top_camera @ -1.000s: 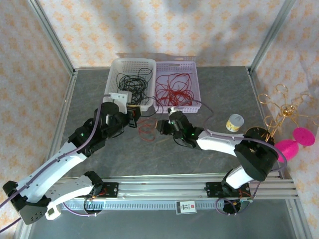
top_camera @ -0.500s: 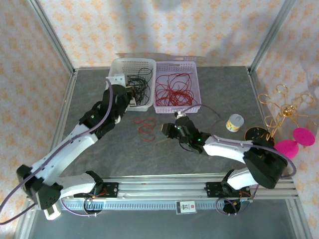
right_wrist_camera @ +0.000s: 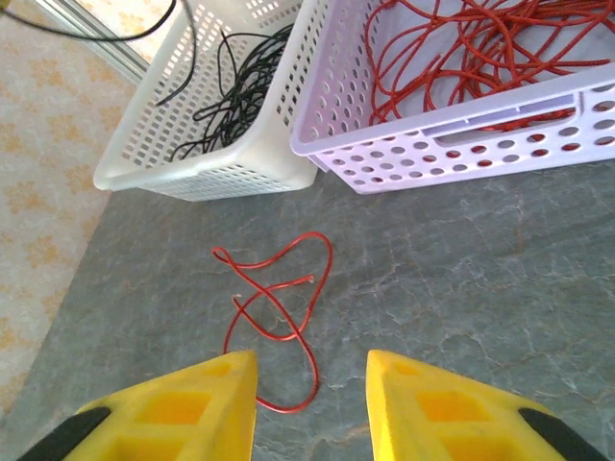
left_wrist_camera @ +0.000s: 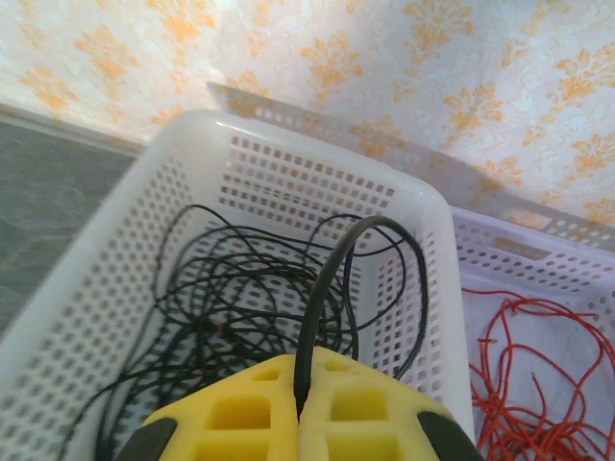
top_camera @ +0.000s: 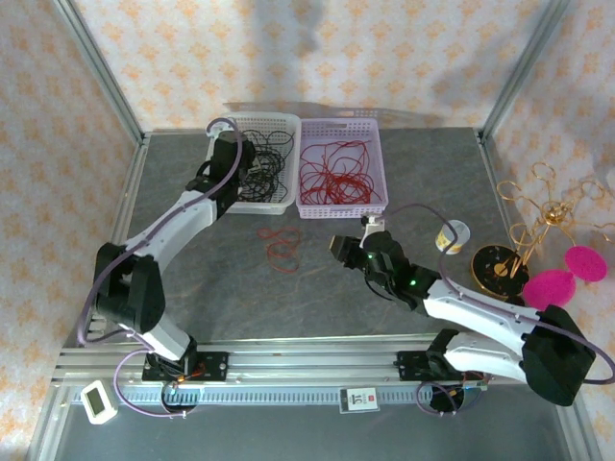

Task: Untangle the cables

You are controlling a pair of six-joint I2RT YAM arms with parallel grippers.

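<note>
Near the far edge of the tabletop [right_wrist_camera: 480,269], sorting cables by colour into two baskets set side by side. Pinching one black cable [left_wrist_camera: 327,279] tight in the closed left gripper [left_wrist_camera: 303,384] over the white basket [right_wrist_camera: 211,154], with the strand arching up from between the yellow fingers and dropping in among the other black cables [left_wrist_camera: 221,298] heaped there. Storing red cables [right_wrist_camera: 461,48] loose in the lilac basket [right_wrist_camera: 461,144], touching the white one to its left.

Hovering the right gripper [right_wrist_camera: 312,360], jaws partly parted and empty, to the right of a single red cable [right_wrist_camera: 274,288] lying in a loose crossed loop on bare tabletop, just in front of the two baskets and apart from both.

Judging the step in hand: delivering the black strand on the left while lining up a pick of the stray red one on the right. Seemingly well along, with most strands already parted by colour.

Next, probably calling for opening the left fingers so that the black strand falls inside the basket walls rather than draping over the rim. On the right, calling for moving left and down, closing where the loop crosses itself, then lifting and carrying toward the lilac basket. Needing care with such thin wire lying flat: risking a missed pinch or fingertips scraping the surface.
</note>
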